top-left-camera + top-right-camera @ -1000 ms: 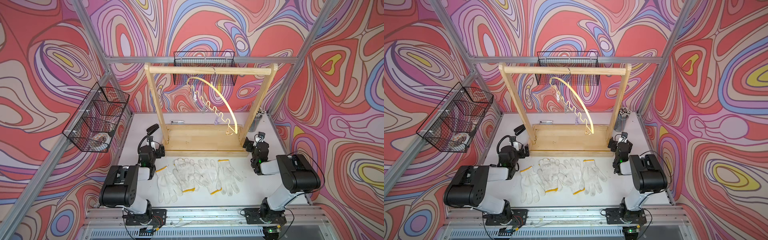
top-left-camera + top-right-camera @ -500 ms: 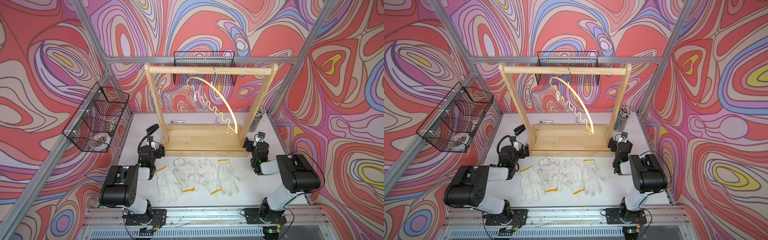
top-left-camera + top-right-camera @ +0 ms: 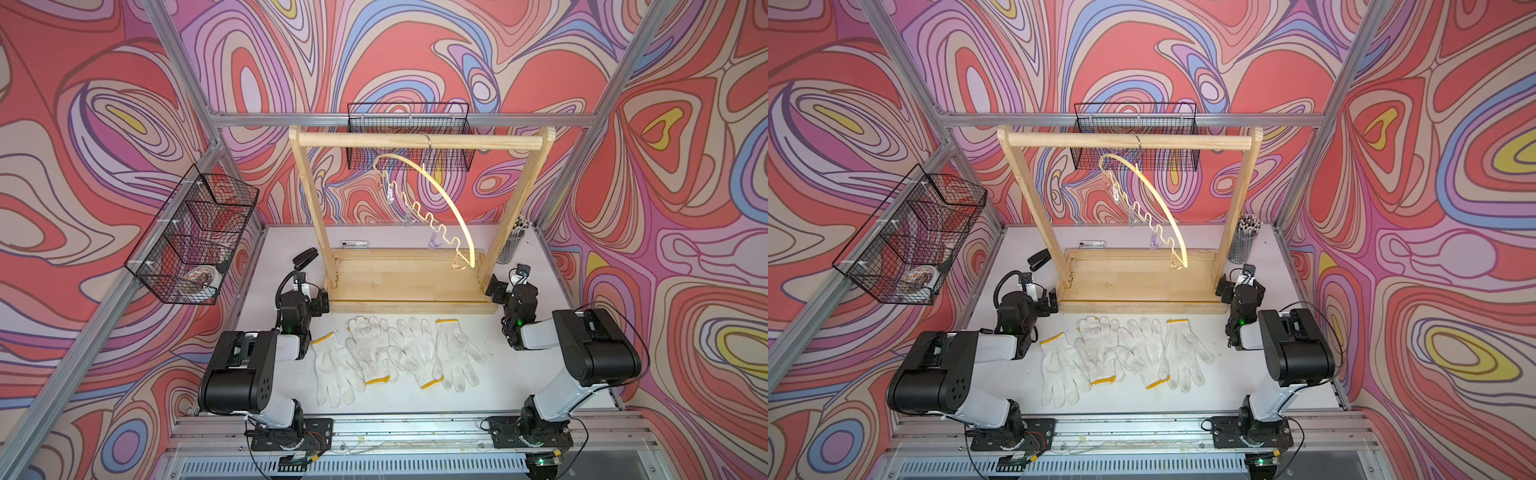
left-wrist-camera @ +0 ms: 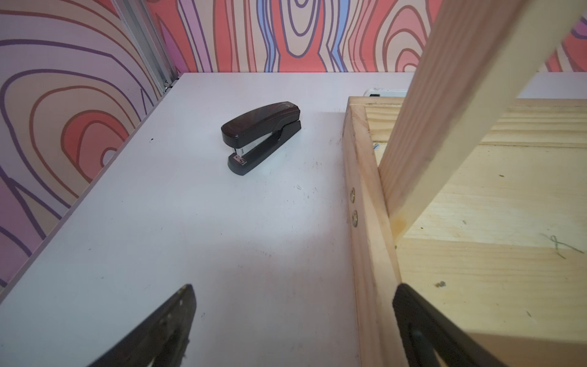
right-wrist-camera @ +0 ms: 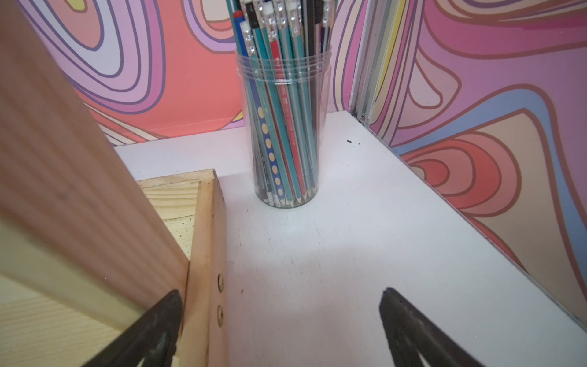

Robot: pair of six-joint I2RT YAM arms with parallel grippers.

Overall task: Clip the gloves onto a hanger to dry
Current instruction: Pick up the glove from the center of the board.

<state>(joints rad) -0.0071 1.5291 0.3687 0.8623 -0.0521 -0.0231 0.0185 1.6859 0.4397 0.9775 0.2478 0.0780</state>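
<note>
Between & behind our L tool (image 4: 293, 292) & R tool (image 5: 282, 295), both wide open & empty, gloves (image 3: 395, 353) lie overlapped on the surface (image 3: 503, 390); hanger (image 3: 436, 195) hangs above. Risk: the overlap may make us pinch two at once.

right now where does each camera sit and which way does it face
Both top views: high in front, looking down on gloves, hanger and both arms.
Left wrist: behind the open left hand, facing the stapler; fingertips show.
Right wrist: behind the open right hand, facing the pencil jar; fingertips show.
Shared: both wrist views catch the wooden frame.
</note>
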